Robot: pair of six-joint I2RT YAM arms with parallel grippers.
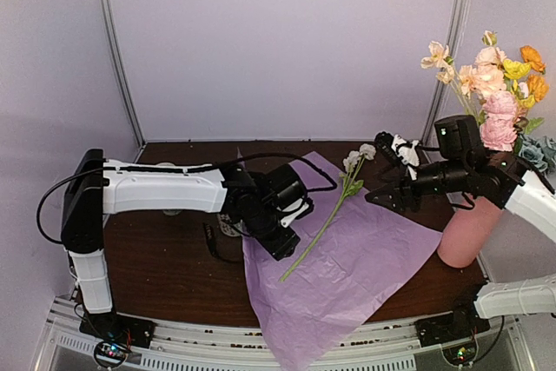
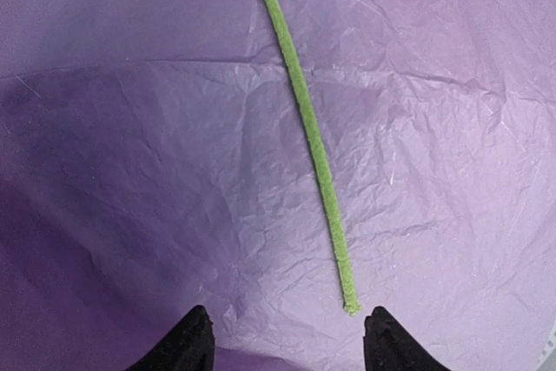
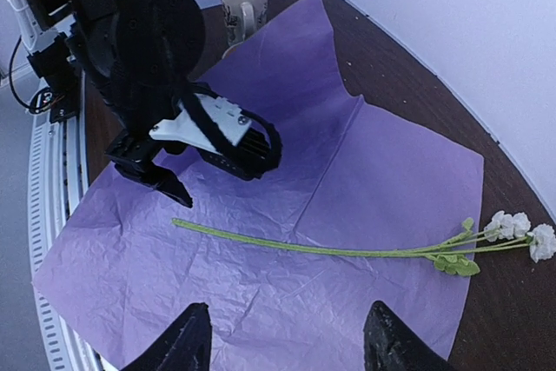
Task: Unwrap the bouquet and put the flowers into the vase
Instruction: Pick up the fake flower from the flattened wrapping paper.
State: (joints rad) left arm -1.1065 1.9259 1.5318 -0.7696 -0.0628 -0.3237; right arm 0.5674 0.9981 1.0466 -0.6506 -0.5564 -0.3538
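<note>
Lilac tissue paper (image 1: 347,275) lies spread over the dark worktop (image 1: 165,258). Above its left part the left fingers (image 2: 187,345) hang parted, gripping nothing. The cut end of a white-bloomed stem (image 2: 304,119) lies on the paper just ahead of them, though whether they touch the sheet is hard to judge. Further right, the right fingers (image 3: 187,341) are likewise parted and empty, clear of the stem. At far right, the pink vase (image 1: 469,232) holds the other flowers (image 1: 495,84).
</note>
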